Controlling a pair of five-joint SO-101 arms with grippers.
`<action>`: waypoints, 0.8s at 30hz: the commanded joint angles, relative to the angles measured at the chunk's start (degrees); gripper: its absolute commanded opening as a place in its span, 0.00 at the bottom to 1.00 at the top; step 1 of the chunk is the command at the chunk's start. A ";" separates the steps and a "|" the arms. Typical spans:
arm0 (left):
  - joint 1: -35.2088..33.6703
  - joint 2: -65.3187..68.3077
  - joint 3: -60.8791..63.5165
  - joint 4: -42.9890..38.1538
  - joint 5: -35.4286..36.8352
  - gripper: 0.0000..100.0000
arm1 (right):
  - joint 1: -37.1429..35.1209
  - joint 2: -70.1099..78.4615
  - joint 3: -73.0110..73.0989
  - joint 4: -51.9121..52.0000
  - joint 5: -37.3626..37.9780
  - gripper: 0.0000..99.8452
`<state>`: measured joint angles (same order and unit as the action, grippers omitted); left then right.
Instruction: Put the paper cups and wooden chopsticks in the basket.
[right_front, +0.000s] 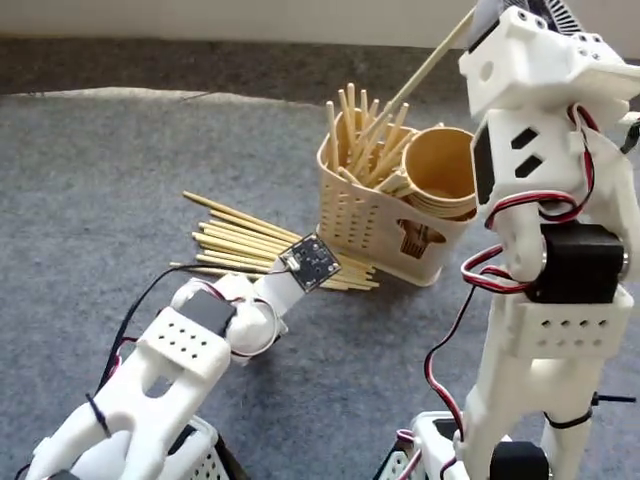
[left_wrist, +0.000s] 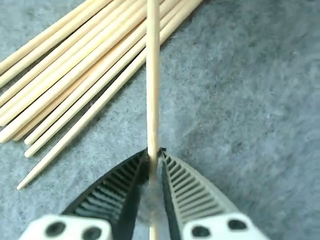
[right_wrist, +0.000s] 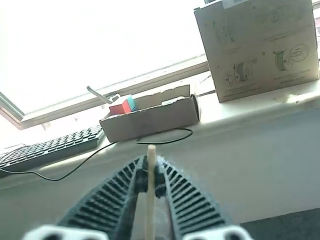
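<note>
Basket (right_front: 385, 225) of pale perforated plastic, upright on the grey bench (right_front: 100, 200). Inside it, a sheaf of chopsticks (right_front: 365, 135) standing on end and leaning at varied angles. Next to them in the same basket, nested paper cups (right_front: 440, 170), tilted, mouth above the rim.

Just beside the basket, at its foot, a loose pile of chopsticks (right_front: 240, 240) lying flat on the bench, the nearest ends reaching the basket's wall.

At that pile, the left tool (left_wrist: 154, 152), pressed together on a single chopstick (left_wrist: 153, 75) and pinching it near one end. Crosses over the others partway along their length.

Above the basket, the right tool (right_wrist: 150, 162), likewise pinching a slanting chopstick (right_front: 435, 60) by its upper end. Lower end down among the tops of the sheaf; touching or not, impossible to tell.
</note>
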<state>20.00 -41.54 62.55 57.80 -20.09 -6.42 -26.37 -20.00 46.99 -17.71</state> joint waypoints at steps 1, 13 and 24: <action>-1.27 -4.97 0.48 -0.70 0.09 0.01 | -1.36 0.04 1.54 -1.71 0.88 0.00; -1.27 -20.09 6.64 -0.26 0.09 0.01 | -1.63 -0.31 14.55 -8.75 3.87 0.00; -1.36 -35.30 12.44 -0.18 0.18 0.01 | -6.81 -0.31 19.38 -7.96 9.14 0.02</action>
<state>19.65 -73.19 75.03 57.89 -20.09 -11.60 -26.11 -0.40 39.52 -9.45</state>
